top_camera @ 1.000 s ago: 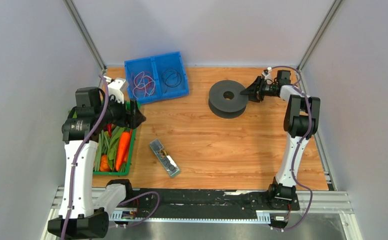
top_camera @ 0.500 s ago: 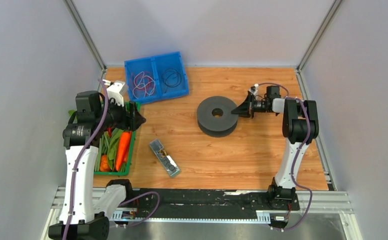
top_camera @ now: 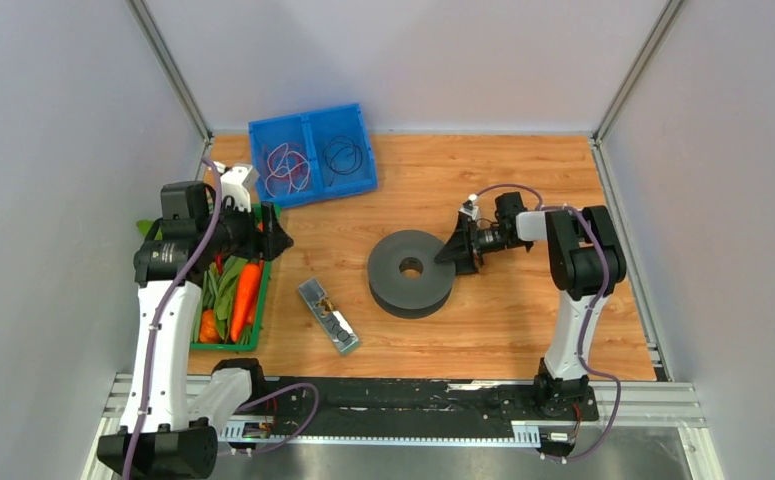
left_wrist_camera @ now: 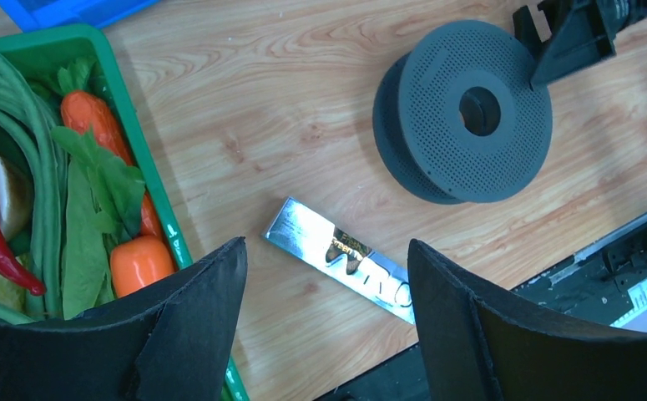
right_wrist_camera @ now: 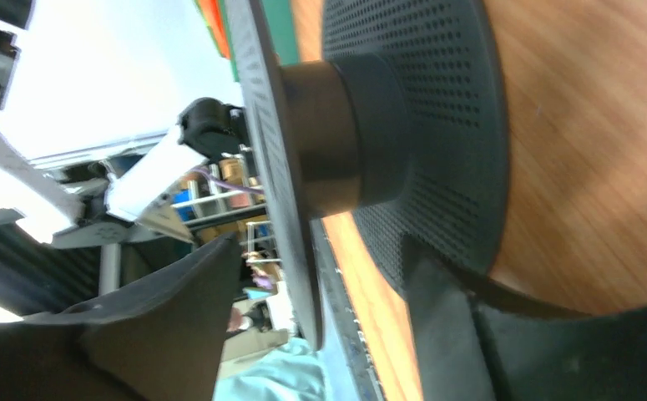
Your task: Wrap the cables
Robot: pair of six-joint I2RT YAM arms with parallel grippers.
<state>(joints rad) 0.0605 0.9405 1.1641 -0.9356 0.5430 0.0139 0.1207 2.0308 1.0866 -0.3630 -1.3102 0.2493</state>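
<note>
Left gripper: the jaws are held wide apart and nothing is gripped; only bare table and a packet are seen through the gap.
Right gripper: the jaws are held partly open astride the rim of the spool's upper flange, one finger outside it and one in the gap between the two flanges; clear space is seen on both sides of the flange, so nothing is clamped.
Spool: a dark perforated spool is laid flat on the table, its rim between the right jaws and well apart from the left jaws, out ahead of them.
Cables: a thin black coil is kept in the right compartment of the blue bin, well apart from both pairs of jaws and held by neither.
Red and white coil: kept in the bin's left compartment, nearer the left jaws than the right, touched by neither.
Silver packet: laid flat on the table, framed directly between the left jaws in the wrist view but below them, not touched.
Green tray: filled with vegetables, set beside and partly under the left finger of the left jaws.
</note>
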